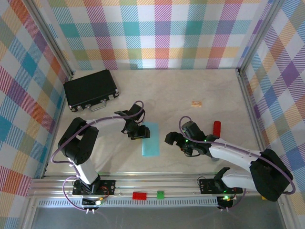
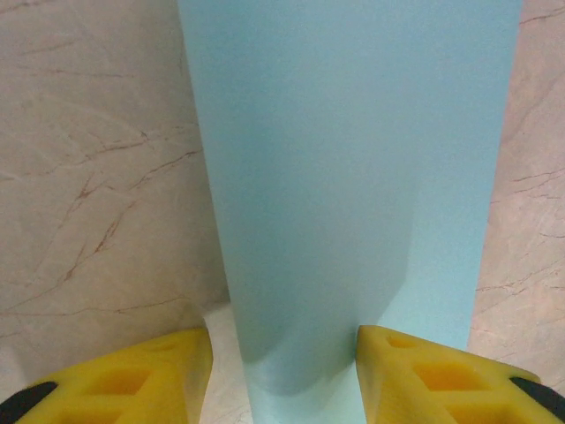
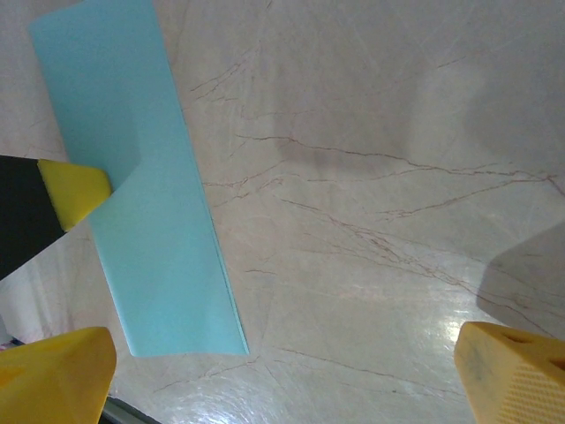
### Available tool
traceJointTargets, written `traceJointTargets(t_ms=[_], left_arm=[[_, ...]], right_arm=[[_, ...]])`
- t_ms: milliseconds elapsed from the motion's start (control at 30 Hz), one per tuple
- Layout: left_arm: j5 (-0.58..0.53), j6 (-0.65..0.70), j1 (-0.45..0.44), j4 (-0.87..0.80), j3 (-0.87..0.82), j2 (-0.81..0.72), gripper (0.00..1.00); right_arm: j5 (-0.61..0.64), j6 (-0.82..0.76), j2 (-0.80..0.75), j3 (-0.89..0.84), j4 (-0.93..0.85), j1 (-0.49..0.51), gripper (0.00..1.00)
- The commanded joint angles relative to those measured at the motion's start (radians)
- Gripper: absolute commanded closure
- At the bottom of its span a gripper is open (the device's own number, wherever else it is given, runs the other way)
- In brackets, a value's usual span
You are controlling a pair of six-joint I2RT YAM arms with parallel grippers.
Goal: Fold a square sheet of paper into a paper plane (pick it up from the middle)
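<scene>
The light turquoise-blue sheet of paper (image 1: 151,141) lies flat on the table, folded into a long narrow strip with two layers showing along one long edge (image 3: 141,203). My left gripper (image 1: 138,132) hovers low over the strip's far end and is open. Its yellow fingers (image 2: 424,371) stand at either side of the paper's left edge, the right one over its middle. My right gripper (image 1: 172,139) is open to the right of the strip, above bare table (image 3: 282,371), not touching the paper. One left-gripper finger (image 3: 75,190) meets the strip's edge in the right wrist view.
A black case (image 1: 91,89) lies at the back left. A small tan scrap (image 1: 196,103) sits mid-back, and a red-tipped marker (image 1: 217,128) lies just behind my right arm. Red (image 1: 140,195) and green (image 1: 160,194) blocks sit on the front rail. Checked walls enclose the table.
</scene>
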Motion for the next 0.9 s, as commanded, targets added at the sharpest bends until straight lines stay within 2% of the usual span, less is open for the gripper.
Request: traceJointTargets(t_ms=[0,233,567,867], left_arm=[[-0.046,0.026,0.007,-0.054,0.003,0.044,0.52],[-0.068,0.039,0.007,-0.053,-0.005,0.071,0.51],[-0.106,-0.014,0.007,-0.023,-0.021,0.082,0.5],[-0.098,-0.015,0.007,-0.003,-0.039,0.099,0.49]], right_arm=[[-0.019,0.011,0.01,0.021,0.025,-0.003,0.02],[-0.022,0.013,0.022,0.024,0.027,-0.002,0.01],[-0.018,0.019,0.017,0.022,0.021,-0.002,0.01],[-0.013,0.031,0.019,0.011,0.022,-0.003,0.0]])
